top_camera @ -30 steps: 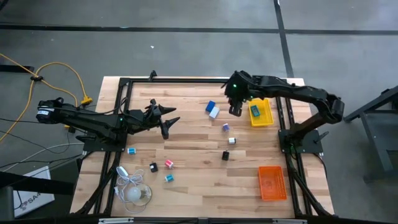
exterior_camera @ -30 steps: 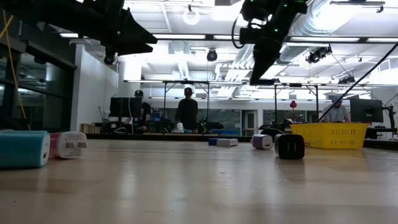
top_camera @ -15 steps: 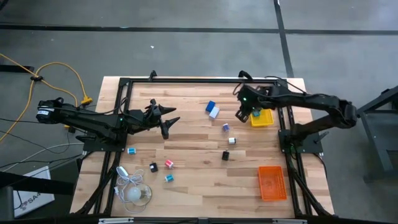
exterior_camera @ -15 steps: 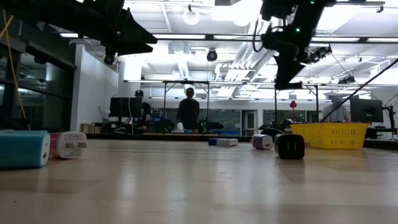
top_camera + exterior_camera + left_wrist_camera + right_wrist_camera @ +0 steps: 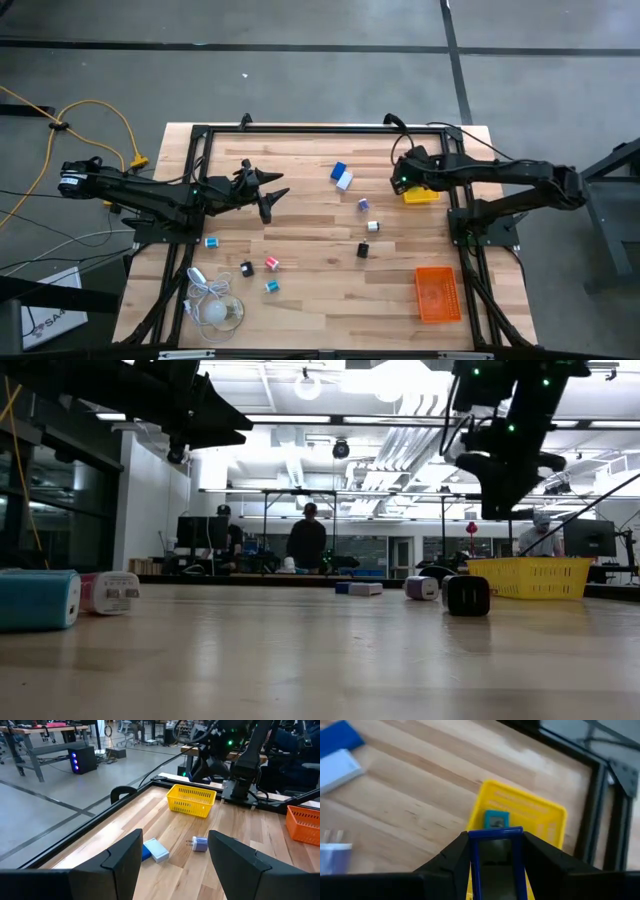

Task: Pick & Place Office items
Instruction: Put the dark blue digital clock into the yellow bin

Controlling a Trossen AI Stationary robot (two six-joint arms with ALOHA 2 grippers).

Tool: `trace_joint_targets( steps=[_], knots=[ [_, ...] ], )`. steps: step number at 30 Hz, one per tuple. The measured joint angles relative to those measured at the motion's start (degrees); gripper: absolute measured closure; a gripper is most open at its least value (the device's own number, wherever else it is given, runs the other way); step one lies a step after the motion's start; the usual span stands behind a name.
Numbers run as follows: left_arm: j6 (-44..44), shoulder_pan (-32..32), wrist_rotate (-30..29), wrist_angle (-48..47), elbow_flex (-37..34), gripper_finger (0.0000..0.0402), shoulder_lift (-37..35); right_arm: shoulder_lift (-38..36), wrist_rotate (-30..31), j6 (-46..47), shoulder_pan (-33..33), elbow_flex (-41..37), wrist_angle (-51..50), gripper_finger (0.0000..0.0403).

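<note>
Since a second ago my right gripper has swung from beside the blue and white pieces to above the yellow tray at the table's far right. Its fingers are narrow, pinching a blue-framed piece; what kind of item it is I cannot tell. Below it, a teal piece already lies in that tray. My left gripper waits over the table's left side, fingers wide with nothing between them. Farther out lie a blue-and-white piece and a purple plug. More small pieces lie toward the near edge, well apart from the orange tray.
</note>
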Motion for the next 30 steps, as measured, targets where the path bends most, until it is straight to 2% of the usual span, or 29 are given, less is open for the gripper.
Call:
trace_joint_targets(
  steps=[6,11,19,30],
  knots=[
    [0.02,0.0,0.0,0.02,0.0,0.0183,0.0,0.0,1.49,8.94,0.2,-3.22,-0.04,0.0256],
    [0.01,0.0,0.0,0.02,0.0,0.0183,0.0,0.02,1.28,12.77,-0.83,-5.37,-0.02,0.0256],
    [0.0,0.01,0.0,0.0,0.0,0.0183,0.0,1.64,-1.73,6.78,-6.78,-5.86,4.06,0.0256],
    [0.02,0.01,0.0,0.0,0.0,0.0183,0.0,10.38,-3.6,3.91,-11.98,-5.86,9.13,0.0256]
  ],
)
